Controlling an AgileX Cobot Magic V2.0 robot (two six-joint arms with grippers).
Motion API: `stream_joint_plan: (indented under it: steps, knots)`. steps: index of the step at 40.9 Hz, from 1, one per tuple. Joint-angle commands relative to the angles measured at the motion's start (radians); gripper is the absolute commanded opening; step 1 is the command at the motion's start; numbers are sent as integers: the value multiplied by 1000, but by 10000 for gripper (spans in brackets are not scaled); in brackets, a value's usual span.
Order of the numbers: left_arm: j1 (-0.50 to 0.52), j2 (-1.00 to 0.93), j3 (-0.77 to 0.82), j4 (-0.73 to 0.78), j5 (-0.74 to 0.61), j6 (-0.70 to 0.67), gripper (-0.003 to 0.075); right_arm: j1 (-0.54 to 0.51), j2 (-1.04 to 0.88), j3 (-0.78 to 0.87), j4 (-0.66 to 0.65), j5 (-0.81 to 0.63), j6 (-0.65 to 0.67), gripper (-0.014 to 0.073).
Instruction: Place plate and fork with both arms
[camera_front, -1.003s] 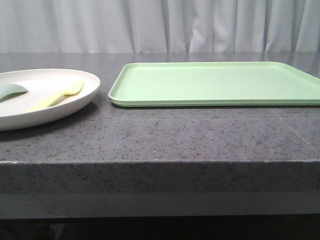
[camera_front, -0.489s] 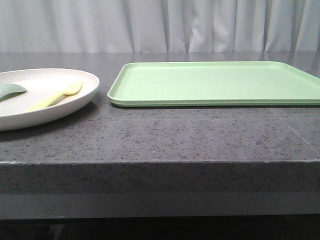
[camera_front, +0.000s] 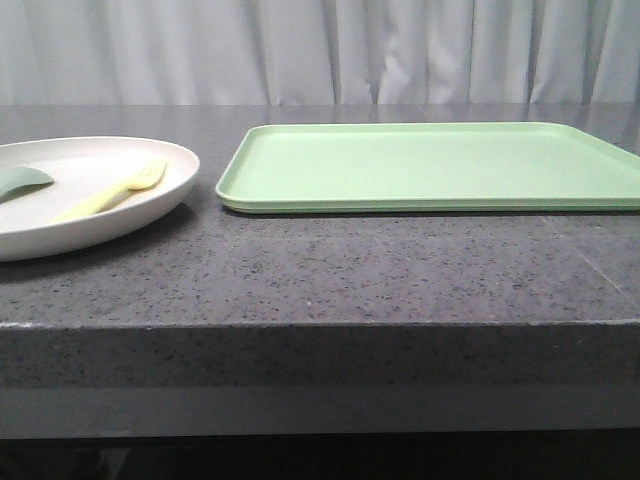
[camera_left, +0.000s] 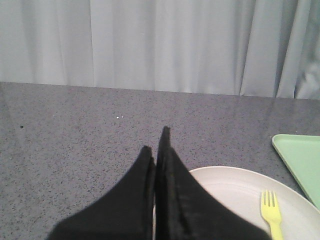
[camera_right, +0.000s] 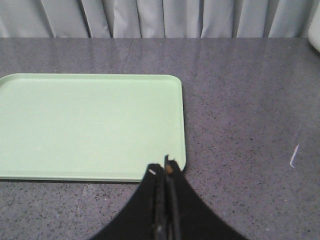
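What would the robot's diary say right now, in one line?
pale-yellow plastic fork: on round cream plate | left claw: shut | right claw: shut

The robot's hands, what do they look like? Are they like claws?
A bit like beaks. The left gripper has two smooth, matte black fingers that start wide and narrow to thin pointed tips. The right gripper is black and tapered too, with small pale and brownish specks at its tips. No cables or writing show.
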Motion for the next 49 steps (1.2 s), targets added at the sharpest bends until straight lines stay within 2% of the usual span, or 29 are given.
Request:
stream_joint_plan:
  steps: [1, 4, 10, 13, 16, 22, 26, 33, 42, 49]
  knots:
    - [2, 22, -38, 2, -75, -11, 38, -3, 14, -37, -2, -72, -11, -21]
    - [2, 31, -38, 2, -75, -11, 181, -3, 14, -37, -2, -74, -11, 78]
    - [2, 40, -38, -3, -75, -11, 583, -3, 14, -37, -2, -74, -11, 404]
    - [2, 42, -38, -3, -75, -11, 662, -3, 14, -37, -2, -80, -11, 524]
    - [2, 42, -38, -3, -80, -11, 661, -3, 14, -37, -2, -88, -11, 573]
    - [2, 64, -56, -25, -64, -11, 613, -3, 14, -37, -2, -91, -11, 569]
    - [4, 129, -113, -25, 7, -11, 597, -3, 14, -37, -2, -91, -11, 569]
    - [4, 336, -289, -25, 228, -11, 596, -3, 14, -37, -2, -91, -11, 569]
    - [4, 623, -574, -12, 658, -11, 596, -3, 14, -37, -2, -91, -11, 569]
    - [4, 808, -727, 27, 816, -11, 568, -3, 14, -37, -2, -91, -11, 569]
